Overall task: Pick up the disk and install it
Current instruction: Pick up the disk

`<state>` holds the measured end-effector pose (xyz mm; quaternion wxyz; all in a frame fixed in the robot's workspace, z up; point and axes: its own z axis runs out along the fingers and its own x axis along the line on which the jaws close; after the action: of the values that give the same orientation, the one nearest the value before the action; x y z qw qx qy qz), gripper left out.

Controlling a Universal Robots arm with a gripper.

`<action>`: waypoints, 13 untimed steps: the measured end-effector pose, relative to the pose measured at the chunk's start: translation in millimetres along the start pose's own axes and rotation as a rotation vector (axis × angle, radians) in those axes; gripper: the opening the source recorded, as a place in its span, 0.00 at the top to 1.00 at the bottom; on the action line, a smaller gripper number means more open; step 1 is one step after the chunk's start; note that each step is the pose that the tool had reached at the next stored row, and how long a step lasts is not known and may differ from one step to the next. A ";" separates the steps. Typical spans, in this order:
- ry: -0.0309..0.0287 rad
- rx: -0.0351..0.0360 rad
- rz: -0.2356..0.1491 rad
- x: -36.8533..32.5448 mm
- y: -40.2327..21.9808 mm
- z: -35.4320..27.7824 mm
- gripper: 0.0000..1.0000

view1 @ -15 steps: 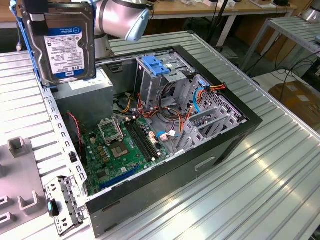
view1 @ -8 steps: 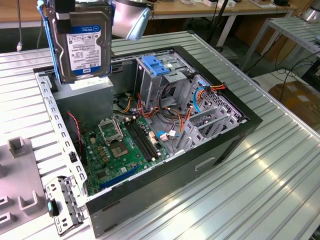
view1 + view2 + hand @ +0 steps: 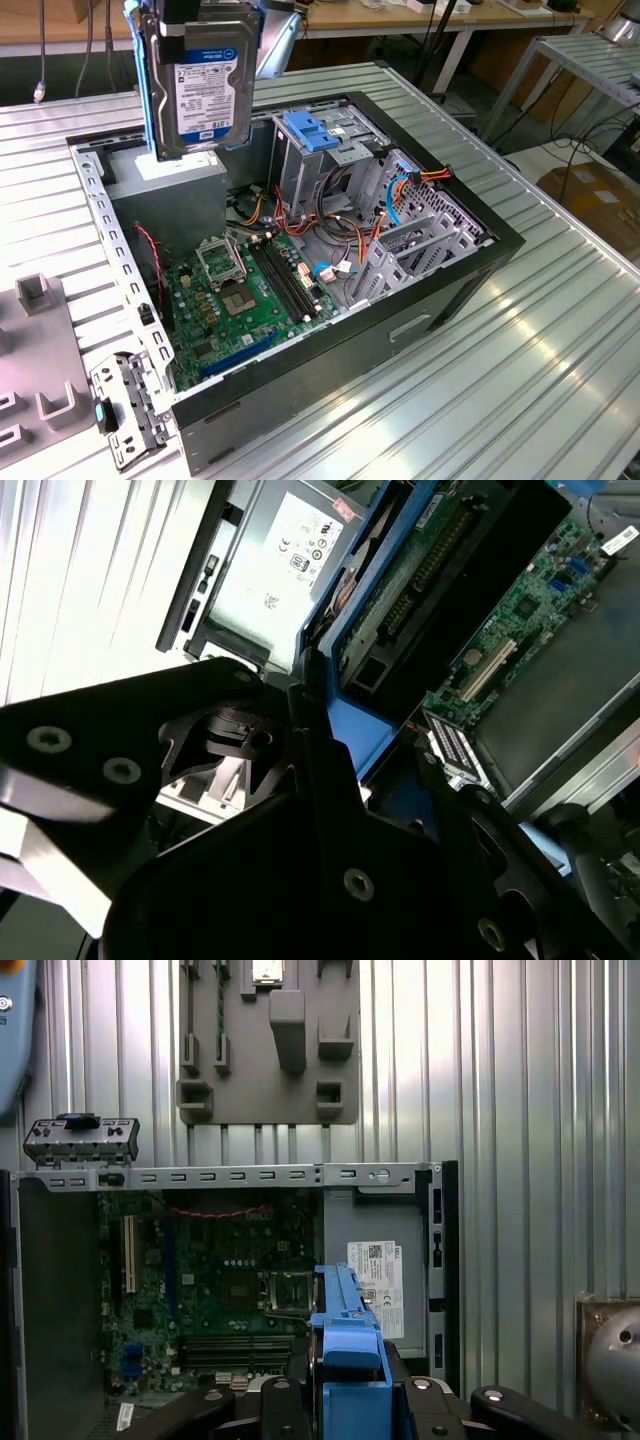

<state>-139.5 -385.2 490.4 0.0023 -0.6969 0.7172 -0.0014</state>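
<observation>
the open computer case (image 3: 330, 390) below the claw (image 3: 345, 1410) holds a green motherboard (image 3: 240, 300), a grey power supply (image 3: 170, 200), a metal drive cage (image 3: 330, 165) and loose cables (image 3: 300, 215). the claw's fingers are clamped on the disk (image 3: 200, 90), which hangs upright beneath it, just above the power supply. the disk has a dark metal body, a white label and a bright blue carrier frame.

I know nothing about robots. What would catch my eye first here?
The disk, grey metal in a bright blue frame, hangs upright in the gripper above the open computer case, at the exterior view's upper left. Inside the case sit a green motherboard and a metal cage with a blue handle. The case stands on a ribbed metal table.
</observation>
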 end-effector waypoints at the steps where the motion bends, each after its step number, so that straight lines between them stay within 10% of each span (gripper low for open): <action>1: 0.0000 0.0000 0.000 -0.1 -2.4 0.0 0.63; 13: 0.0000 0.0000 0.000 -1.1 -38.0 0.4 0.63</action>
<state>-101.5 -385.2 490.2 0.0023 -0.6969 0.7172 -0.0014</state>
